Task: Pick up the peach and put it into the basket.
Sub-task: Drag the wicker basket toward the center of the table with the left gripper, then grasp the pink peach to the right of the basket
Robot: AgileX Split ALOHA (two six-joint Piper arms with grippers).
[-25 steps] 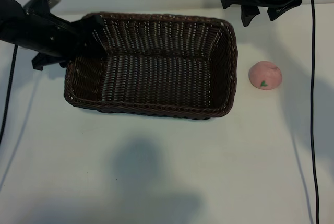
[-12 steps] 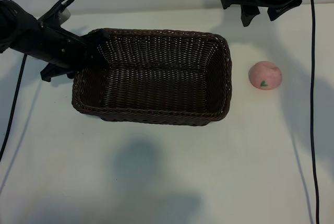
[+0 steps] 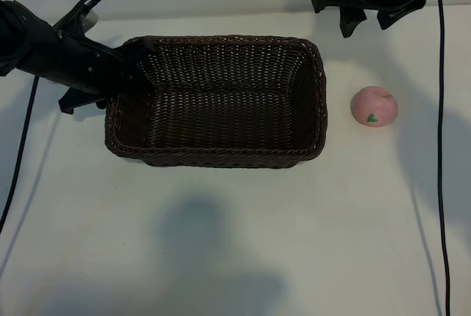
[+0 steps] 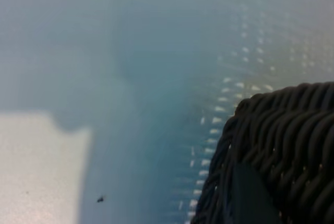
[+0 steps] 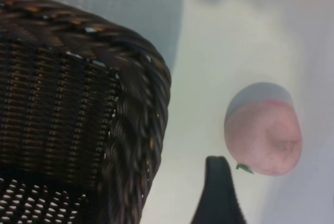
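The dark brown wicker basket [image 3: 221, 157] lies in the middle of the white table. My left gripper [image 3: 131, 67] is shut on its rim at the far left corner. In the left wrist view one dark finger [image 4: 251, 199] presses against the braided rim [image 4: 284, 130]. The pink peach [image 3: 374, 106] sits on the table just right of the basket, apart from it. My right gripper [image 3: 366, 21] hangs open at the back right, behind the peach and not touching it. In the right wrist view one fingertip [image 5: 218, 190] stands close beside the peach [image 5: 263, 138], with the basket corner [image 5: 143, 104] on the other side.
A black cable [image 3: 441, 146] runs down the table's right side, and another [image 3: 18, 139] trails along the left. A soft shadow [image 3: 202, 242] falls on the near part of the table. Bare white table surrounds the peach.
My left arm has moved down with the basket's corner in its grip. The basket has gone from tilted to lying flatter and squarer. The peach and right arm have not moved.
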